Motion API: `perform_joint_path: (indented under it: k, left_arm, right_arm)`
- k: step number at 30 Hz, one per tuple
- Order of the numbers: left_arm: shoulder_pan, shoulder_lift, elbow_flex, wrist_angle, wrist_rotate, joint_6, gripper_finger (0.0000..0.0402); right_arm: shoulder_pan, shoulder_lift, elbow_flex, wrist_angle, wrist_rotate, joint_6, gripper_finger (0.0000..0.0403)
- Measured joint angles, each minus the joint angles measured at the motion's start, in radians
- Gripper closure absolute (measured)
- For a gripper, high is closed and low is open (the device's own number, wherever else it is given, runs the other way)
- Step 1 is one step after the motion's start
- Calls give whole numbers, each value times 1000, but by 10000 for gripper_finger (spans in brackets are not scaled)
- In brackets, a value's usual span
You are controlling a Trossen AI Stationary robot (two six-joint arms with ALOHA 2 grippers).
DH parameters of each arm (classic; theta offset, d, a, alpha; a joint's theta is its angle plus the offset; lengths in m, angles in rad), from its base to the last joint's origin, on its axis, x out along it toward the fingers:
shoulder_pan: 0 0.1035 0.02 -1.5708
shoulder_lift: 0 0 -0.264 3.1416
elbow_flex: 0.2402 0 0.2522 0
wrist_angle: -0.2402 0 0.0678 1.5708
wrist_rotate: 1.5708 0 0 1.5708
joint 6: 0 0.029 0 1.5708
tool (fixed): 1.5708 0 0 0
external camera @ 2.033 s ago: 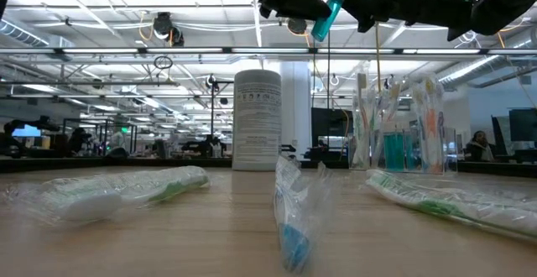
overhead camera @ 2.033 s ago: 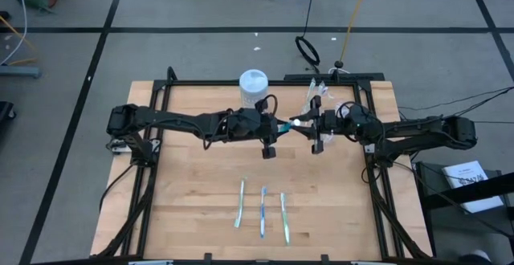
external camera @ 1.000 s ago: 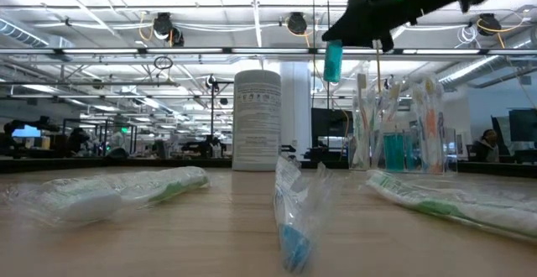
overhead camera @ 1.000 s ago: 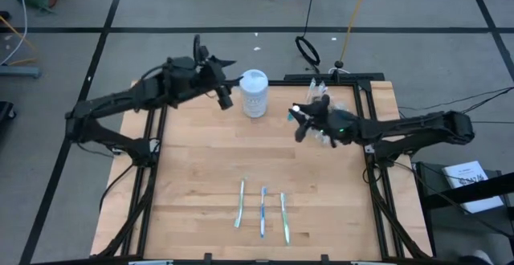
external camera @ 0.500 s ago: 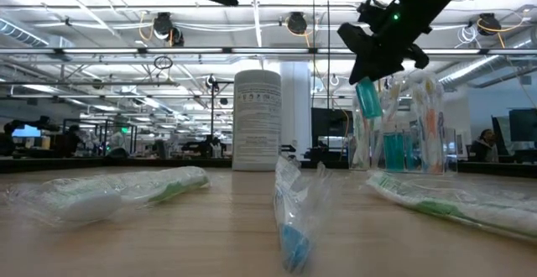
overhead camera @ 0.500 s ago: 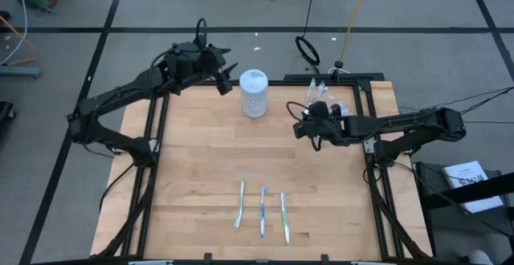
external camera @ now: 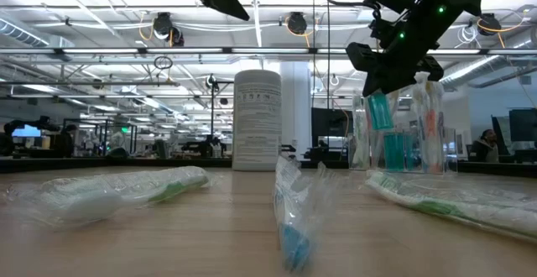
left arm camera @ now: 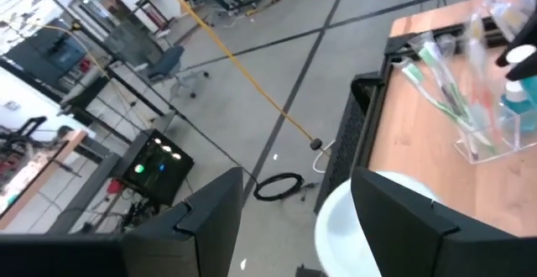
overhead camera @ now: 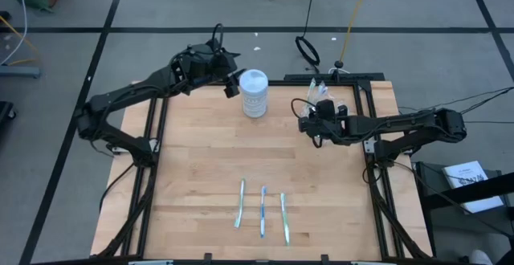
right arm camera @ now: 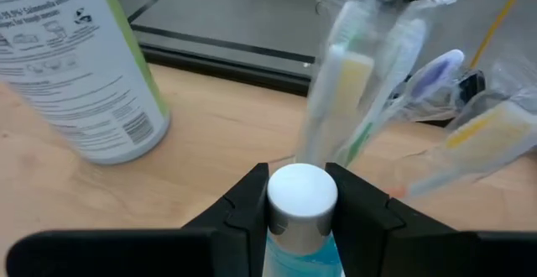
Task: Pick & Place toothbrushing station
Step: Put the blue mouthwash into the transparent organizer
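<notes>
My left gripper (overhead camera: 230, 79) hangs raised over the table's back-left edge, just beside the white canister (overhead camera: 254, 93). Fingers spread, nothing between them; the left wrist view shows open floor through the gap.

Canister stands upright, back centre. Not mine to move.

Near the front edge, three wrapped toothbrushes (overhead camera: 262, 211) lie side by side, apart from each other, in crinkly clear sleeves. Judgement: light, slim, stiff along the handle, and the film will slide under my pads. I'd pinch across the middle of the handle, not at the loose wrap ends.

Right of the canister, my right gripper (right arm camera: 300, 198) pinches a teal toothpaste tube (external camera: 379, 109) just below its white cap (right arm camera: 302, 189), tube hanging down. In the low view it hovers above the clear cup (external camera: 401, 138), low enough that its tip overlaps the brush tops; whether it has crossed the rim I cannot tell.

The cup sits at the back right, crowded with upright wrapped brushes (right arm camera: 357, 88) leaning outward, plus teal tubes inside.

Judgement: tube is small, light, soft-bodied; squeeze it mid-body and it may deform or slip. The hold by the cap's shoulder is the firm spot. The cup looks light and thin-walled, so a nudge from the tube against the brushes could tip it.
</notes>
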Motion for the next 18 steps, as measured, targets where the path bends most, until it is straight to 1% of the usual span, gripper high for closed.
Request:
perform_joint_path:
  k: [6,13,18]
  left_arm:
    - [3,15,0,43,20,0,174]
    - [15,33,0,55,33,-1,174]
    - [17,42,0,55,39,-6,174]
  right_arm:
    - [0,-22,-2,-12,-9,-17,309]
    - [5,-25,0,-106,-33,86,309]
    - [8,-24,0,-107,-56,87,309]
